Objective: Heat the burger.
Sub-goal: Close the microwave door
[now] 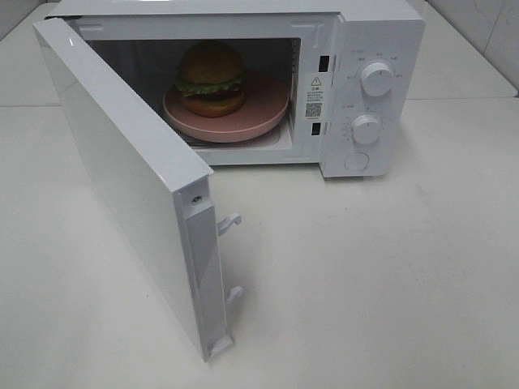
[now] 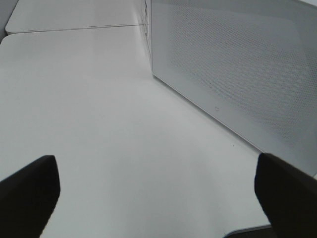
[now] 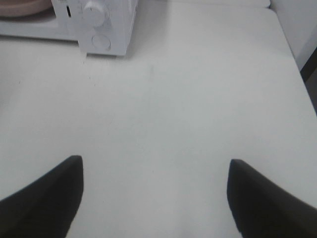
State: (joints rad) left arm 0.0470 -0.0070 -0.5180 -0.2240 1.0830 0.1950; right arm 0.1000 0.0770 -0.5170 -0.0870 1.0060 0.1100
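Burger (image 1: pixel 211 77) sits on pink plate (image 1: pixel 272 113) inside microwave (image 1: pixel 381 40), door (image 1: pixel 122 178) swung open. Likely light; glossy bun looks slippery, stacked layers could shift. Safer hold: plate rim, not bun. Left gripper (image 2: pixel 156 171) fingers spread wide, empty, near door's outer face. Right gripper (image 3: pixel 154 168) fingers spread, empty, over table (image 3: pixel 198 99).

The microwave (image 1: pixel 389 32) is white all over, and so are its two round knobs (image 1: pixel 377 79). Its door (image 1: pixel 122 178) is white too, and the window (image 2: pixel 237 64) in it has a pattern of tiny dots. Inside the microwave, the burger (image 1: pixel 211 77) has a shiny brown bun, green lettuce and a dark patty. The plate (image 1: pixel 268 113) is pink. The table (image 1: pixel 365 284) around the microwave is white. The left gripper (image 2: pixel 156 163) and the right gripper (image 3: pixel 156 162) have black fingers.
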